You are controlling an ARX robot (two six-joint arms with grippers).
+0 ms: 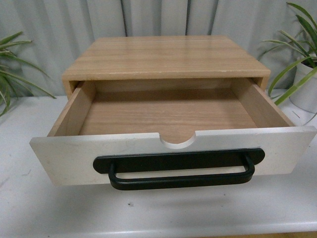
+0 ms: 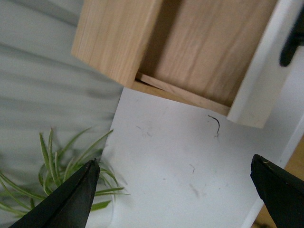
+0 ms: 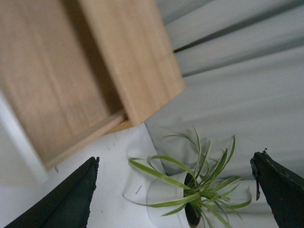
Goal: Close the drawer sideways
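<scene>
The drawer [image 1: 168, 111] stands pulled far out of a light wood cabinet [image 1: 166, 57] on a white table [image 1: 163, 208]. Its white front panel [image 1: 59, 158] has a long black bar handle [image 1: 181, 171] and a semicircular notch [image 1: 177, 140]; its light wood interior holds nothing. Neither arm shows in the front view. My left gripper [image 2: 175, 190] is open above the table beside the drawer's left side [image 2: 204, 47]. My right gripper [image 3: 175, 190] is open over a potted plant, beside the drawer's right side [image 3: 52, 80].
A green plant in a white pot [image 1: 304, 74] stands at the right of the cabinet, also in the right wrist view [image 3: 190, 194]. Another plant [image 1: 10, 69] is at the left, also in the left wrist view [image 2: 52, 171]. A grey curtain [image 1: 163, 20] hangs behind.
</scene>
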